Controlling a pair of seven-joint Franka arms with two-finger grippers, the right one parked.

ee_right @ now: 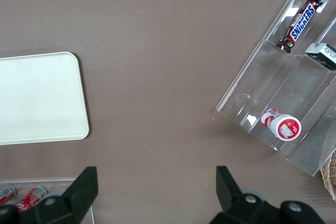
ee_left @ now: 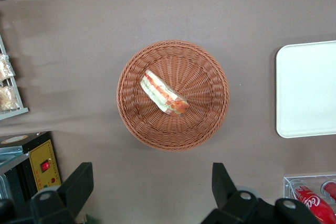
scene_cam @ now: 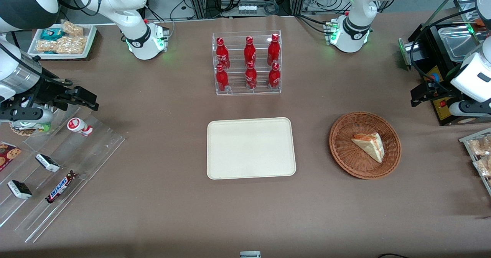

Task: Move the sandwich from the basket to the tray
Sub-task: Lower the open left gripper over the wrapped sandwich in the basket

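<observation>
My tool (ee_left: 149, 192) is hanging high above the table (scene_cam: 161, 212), over the working arm's end, with its two fingers (ee_left: 79, 184) wide apart and holding nothing. The sandwich (scene_cam: 369, 145) is lying on its side in the middle of the basket (scene_cam: 345, 162). The basket is sitting on the table beside the tray (scene_cam: 251, 148), a bit apart from it. The tray is lying flat near the middle of the table. A clear rack of red bottles (scene_cam: 248, 62) is standing farther from the front camera than the tray.

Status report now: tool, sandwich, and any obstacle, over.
Tool open, empty, high above table beside basket. Sandwich lying in basket, untouched. Tray bare; nothing between basket and tray.
</observation>
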